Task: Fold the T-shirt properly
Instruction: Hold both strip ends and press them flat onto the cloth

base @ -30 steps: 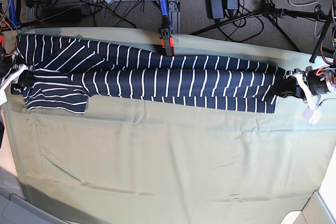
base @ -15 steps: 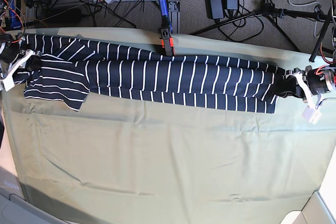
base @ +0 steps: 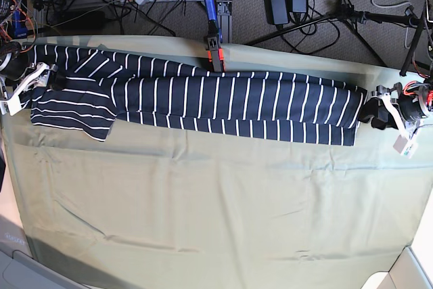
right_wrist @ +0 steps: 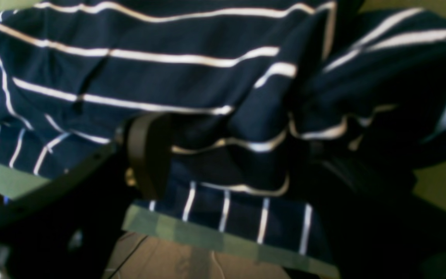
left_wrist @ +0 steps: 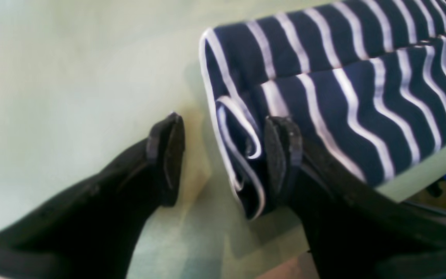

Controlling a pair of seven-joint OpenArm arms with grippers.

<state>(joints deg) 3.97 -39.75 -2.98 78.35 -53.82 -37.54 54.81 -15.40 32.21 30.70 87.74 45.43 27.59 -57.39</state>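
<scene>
The T-shirt (base: 230, 99), dark navy with thin white stripes, lies folded in a long narrow band along the back of the table, with a sleeve flap at its left end. My left gripper (base: 373, 114) is at the band's right end. In the left wrist view it (left_wrist: 223, 159) is open, and the shirt's folded edge (left_wrist: 242, 155) lies between the fingers, against the right finger (left_wrist: 281, 162). My right gripper (base: 46, 79) is at the band's left end. In the right wrist view its fingers stand wide apart (right_wrist: 230, 162) with bunched shirt fabric (right_wrist: 149, 77) between and over them.
A pale green cloth (base: 216, 208) covers the table. An orange and blue clamp (base: 214, 49) grips the back edge just above the shirt. Cables, a power strip and tripod legs (base: 352, 18) lie on the floor behind the table.
The shirt's left end and sleeve moved up towards the back edge with my right gripper. My left gripper opened and drew slightly right, off the band's end.
</scene>
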